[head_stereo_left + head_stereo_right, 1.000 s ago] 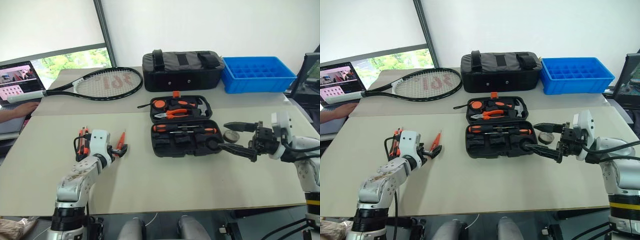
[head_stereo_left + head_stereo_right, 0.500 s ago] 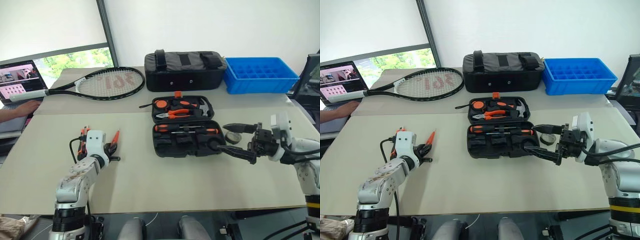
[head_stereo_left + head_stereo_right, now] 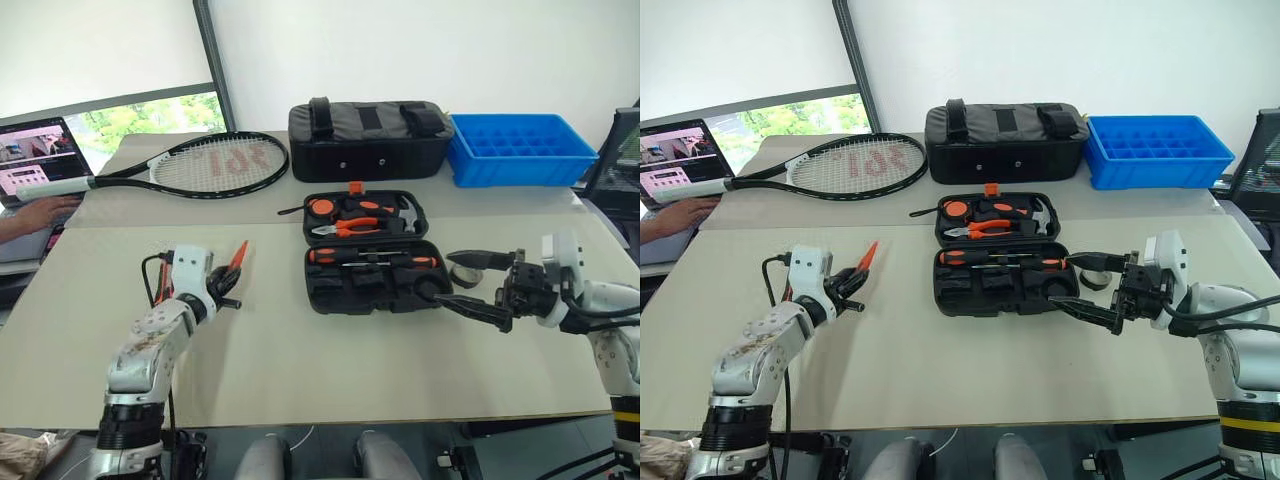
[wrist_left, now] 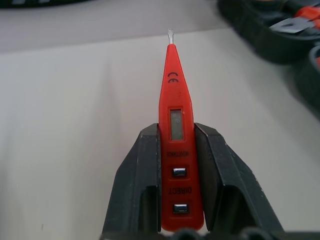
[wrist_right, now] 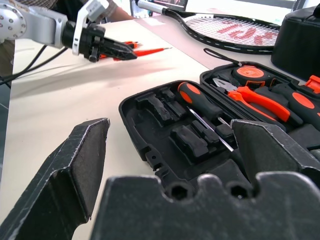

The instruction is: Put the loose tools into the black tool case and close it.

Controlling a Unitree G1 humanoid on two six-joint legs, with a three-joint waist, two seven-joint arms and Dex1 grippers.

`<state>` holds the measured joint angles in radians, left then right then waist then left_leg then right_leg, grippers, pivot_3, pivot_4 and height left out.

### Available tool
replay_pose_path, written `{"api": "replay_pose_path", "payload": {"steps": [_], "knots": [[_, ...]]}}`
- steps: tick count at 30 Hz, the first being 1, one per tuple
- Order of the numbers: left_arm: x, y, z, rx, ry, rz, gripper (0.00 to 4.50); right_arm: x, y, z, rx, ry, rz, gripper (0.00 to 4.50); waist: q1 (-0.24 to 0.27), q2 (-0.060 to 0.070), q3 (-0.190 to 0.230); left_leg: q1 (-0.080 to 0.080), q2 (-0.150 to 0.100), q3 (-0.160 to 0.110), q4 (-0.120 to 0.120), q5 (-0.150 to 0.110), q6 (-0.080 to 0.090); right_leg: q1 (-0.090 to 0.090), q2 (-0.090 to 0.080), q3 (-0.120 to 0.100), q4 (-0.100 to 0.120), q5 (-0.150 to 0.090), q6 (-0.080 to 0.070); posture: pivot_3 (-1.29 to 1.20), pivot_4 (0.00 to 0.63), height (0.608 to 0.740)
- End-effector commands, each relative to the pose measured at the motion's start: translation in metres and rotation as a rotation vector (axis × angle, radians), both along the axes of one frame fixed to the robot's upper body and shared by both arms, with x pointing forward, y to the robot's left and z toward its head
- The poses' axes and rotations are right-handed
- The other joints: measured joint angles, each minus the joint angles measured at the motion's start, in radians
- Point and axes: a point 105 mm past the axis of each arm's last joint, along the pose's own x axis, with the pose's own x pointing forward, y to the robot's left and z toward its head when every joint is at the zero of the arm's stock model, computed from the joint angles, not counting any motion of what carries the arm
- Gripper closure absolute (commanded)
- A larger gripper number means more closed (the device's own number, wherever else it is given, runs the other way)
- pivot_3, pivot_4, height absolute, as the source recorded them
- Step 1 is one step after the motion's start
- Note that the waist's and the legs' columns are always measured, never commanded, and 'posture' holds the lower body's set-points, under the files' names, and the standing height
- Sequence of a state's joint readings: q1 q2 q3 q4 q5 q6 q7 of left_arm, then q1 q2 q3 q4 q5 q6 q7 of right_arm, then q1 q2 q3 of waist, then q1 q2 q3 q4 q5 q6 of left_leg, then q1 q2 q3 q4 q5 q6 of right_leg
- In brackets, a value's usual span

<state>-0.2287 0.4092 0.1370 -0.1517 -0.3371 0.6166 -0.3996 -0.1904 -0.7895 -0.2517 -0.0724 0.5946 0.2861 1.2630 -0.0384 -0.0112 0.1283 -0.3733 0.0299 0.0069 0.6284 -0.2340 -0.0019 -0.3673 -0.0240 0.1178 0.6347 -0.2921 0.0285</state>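
We see the left gripper [image 4: 179, 190] clamped on the small orange tester screwdriver [image 4: 174, 125], its two black fingers [image 4: 136, 185] pressing the flat sides of the handle near the butt, so that the metal tip projects straight ahead of the hand, clear of the table [image 3: 300, 350]. We judge the step in hand to be the carrying of this tester toward the black tool case [image 3: 372, 250], which lies open well ahead of the left hand and across to its right, with pliers and a hammer in the lid half and screwdrivers in the near half. The right gripper [image 3: 1095, 288] holds nothing; its fingers stand wide apart at the near right corner of the case, just in front of a small black tape roll [image 3: 464, 271] lying beside that corner. Another orange-and-black tool [image 3: 160, 277] lies just behind the left hand. The next move, as we judge it, calls for swinging the tester over a free slot in the case, aligning its length with that slot, and lowering it before release.
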Motion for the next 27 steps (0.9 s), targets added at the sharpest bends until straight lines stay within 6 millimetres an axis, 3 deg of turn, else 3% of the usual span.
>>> {"api": "replay_pose_path", "payload": {"steps": [1, 7, 14, 20, 27], "knots": [[0.009, 0.004, 0.033, 0.015, -0.097, -0.077, 3.99, -0.002, -0.009, 0.012, 0.008, -0.076, -0.012, 0.00, -0.001, 0.000, 0.000, 0.000, 0.000, 0.000, 0.000, 0.000, 0.000, 0.000, 0.000, 0.000, 0.000, 0.000, 0.000, 0.00, 0.150, 0.707], [0.007, -0.040, 0.069, 0.123, -0.255, -0.450, 3.99, -0.003, -0.018, 0.010, 0.012, -0.084, -0.027, 0.00, 0.003, 0.001, 0.000, -0.002, 0.001, 0.002, 0.000, 0.000, 0.000, 0.000, 0.000, -0.003, -0.003, 0.000, 0.000, 0.00, 0.150, 0.707], [-0.009, -0.100, 0.063, 0.316, -0.270, -0.961, 3.99, -0.007, -0.024, 0.013, 0.005, -0.120, -0.029, 0.00, 0.016, 0.002, -0.001, -0.004, 0.000, 0.003, -0.001, 0.000, 0.000, 0.000, 0.000, -0.003, -0.005, 0.000, 0.000, 0.00, 0.150, 0.707], [0.005, -0.123, 0.054, 0.459, -0.260, -1.083, 3.99, -0.012, -0.031, 0.017, -0.003, -0.133, -0.057, 0.00, 0.020, 0.002, -0.001, -0.005, 0.000, 0.003, 0.000, 0.000, 0.000, 0.000, 0.001, -0.003, -0.005, 0.000, 0.000, 0.00, 0.150, 0.707], [0.020, -0.142, 0.051, 0.504, -0.198, -1.085, 3.99, -0.019, -0.035, 0.020, -0.002, -0.141, -0.091, 0.00, 0.022, 0.002, -0.001, -0.008, 0.000, 0.002, 0.001, 0.000, 0.001, -0.002, 0.002, -0.003, -0.004, 0.000, 0.000, 0.00, 0.150, 0.707]]}}
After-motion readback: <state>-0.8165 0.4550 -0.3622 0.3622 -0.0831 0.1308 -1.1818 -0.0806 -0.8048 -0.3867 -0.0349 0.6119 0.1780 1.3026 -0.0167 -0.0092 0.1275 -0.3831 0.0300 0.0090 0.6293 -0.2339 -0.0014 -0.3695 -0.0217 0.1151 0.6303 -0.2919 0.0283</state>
